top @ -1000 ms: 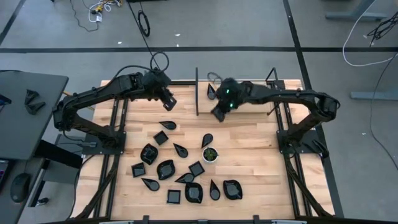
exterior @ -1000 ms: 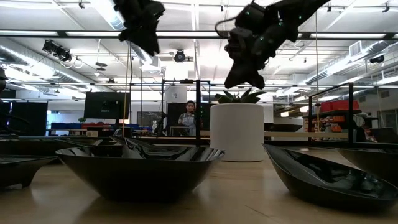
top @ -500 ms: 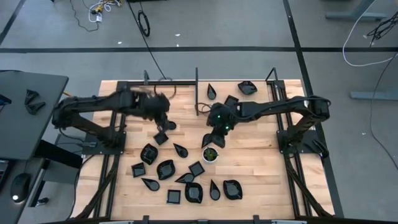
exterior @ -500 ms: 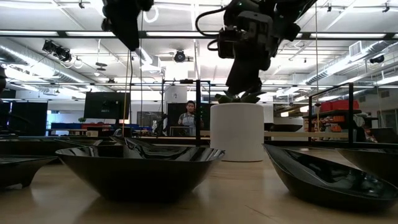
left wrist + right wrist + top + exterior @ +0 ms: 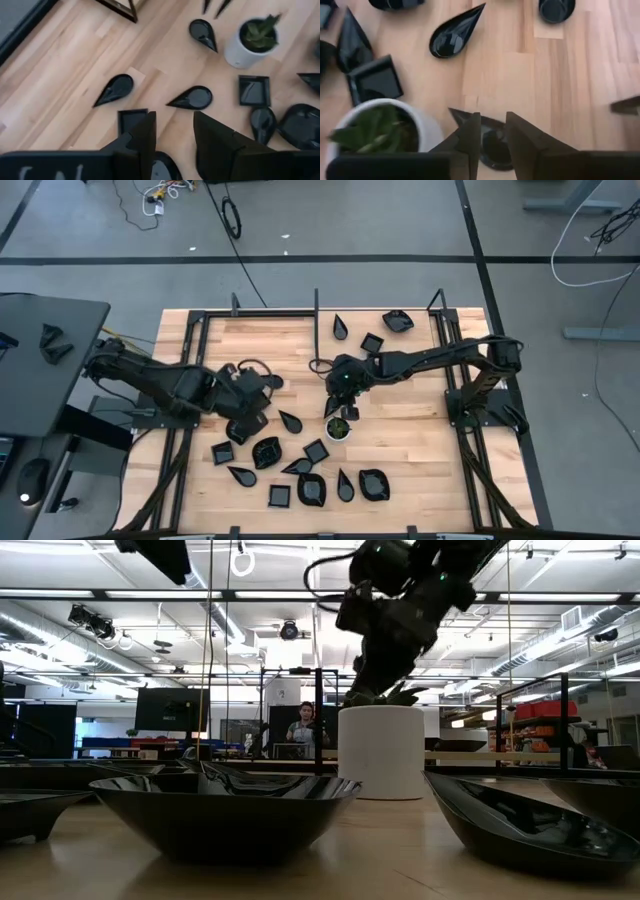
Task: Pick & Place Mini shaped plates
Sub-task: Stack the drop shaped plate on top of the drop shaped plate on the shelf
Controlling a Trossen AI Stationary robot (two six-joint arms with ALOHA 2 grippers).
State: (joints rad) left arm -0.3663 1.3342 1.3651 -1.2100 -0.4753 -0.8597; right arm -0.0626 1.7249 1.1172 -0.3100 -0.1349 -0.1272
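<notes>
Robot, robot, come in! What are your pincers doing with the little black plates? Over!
Right pincer open over a teardrop plate, beside the white plant pot. Left pincer open above the plate cluster, nothing held.

no readable text, labels, brands, numbers or signs in any view, blurred pale marks on left wrist housing illegible

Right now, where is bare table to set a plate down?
Bare wood lies along the right side, between the white plant pot and the frame, and in the far-left corner. The near centre is crowded with black plates, under both grippers.
</notes>
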